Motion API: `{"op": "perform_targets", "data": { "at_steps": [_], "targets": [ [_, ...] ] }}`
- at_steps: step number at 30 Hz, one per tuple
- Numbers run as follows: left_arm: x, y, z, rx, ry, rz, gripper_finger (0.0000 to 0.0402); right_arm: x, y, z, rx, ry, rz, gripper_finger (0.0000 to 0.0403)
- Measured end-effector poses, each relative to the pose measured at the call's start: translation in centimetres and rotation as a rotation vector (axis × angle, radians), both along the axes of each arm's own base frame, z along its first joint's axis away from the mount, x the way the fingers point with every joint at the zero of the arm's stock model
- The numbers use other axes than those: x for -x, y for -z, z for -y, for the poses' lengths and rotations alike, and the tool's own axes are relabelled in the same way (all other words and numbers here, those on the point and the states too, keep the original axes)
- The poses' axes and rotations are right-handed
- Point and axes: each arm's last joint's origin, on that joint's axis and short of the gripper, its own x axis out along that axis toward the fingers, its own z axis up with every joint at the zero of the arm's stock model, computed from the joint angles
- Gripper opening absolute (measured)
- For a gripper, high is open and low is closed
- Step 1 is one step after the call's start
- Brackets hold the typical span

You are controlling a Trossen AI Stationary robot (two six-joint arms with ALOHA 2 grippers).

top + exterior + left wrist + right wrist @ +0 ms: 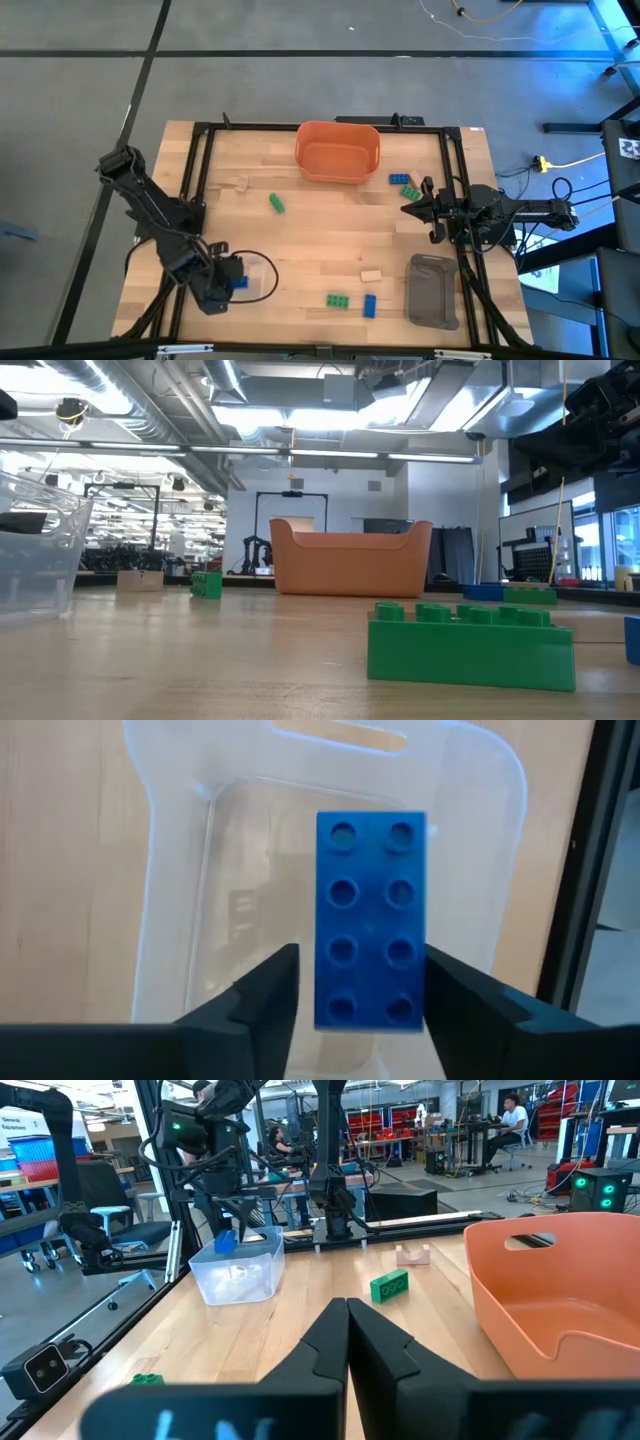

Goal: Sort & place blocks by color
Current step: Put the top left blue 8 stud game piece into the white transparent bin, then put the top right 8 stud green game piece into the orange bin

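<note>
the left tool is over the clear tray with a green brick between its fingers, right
Not quite. The brick between the left tool's fingers is blue, not green; the left wrist view shows it over the clear tray.

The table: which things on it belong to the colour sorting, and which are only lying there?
Belong to the sorting:
blue block between the left gripper fingers, above the clear tray
green blocks
tan block
orange bin
grey tray

Only lying there:
cables beside the table
</note>
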Motion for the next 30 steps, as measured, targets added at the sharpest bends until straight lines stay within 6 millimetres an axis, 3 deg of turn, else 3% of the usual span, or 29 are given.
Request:
{"op": "perform_targets", "data": {
  "at_steps": [12, 17, 25, 30],
  "targets": [
    [-1.2, -0.3, -1.2, 0.049, -0.094, -0.012, 0.0219, 0.0, 0.0, 0.0, 0.0, 0.0, 0.0, 0.001],
    [-2.2, -2.7, -2.6, 0.083, -0.059, 0.071, 0.0242, 0.0, 0.0, 0.0, 0.0, 0.0, 0.0, 0.001],
    [-4.4, -7.6, -8.6, -0.341, 0.086, 0.511, 0.0241, 0.0, 0.0, 0.0, 0.0, 0.0, 0.0, 0.001],
    [-5.7, -8.5, -12.7, -0.382, 0.138, 0.736, 0.0241, 0.0, 0.0, 0.0, 0.0, 0.0, 0.0, 0.001]
  ]
}}
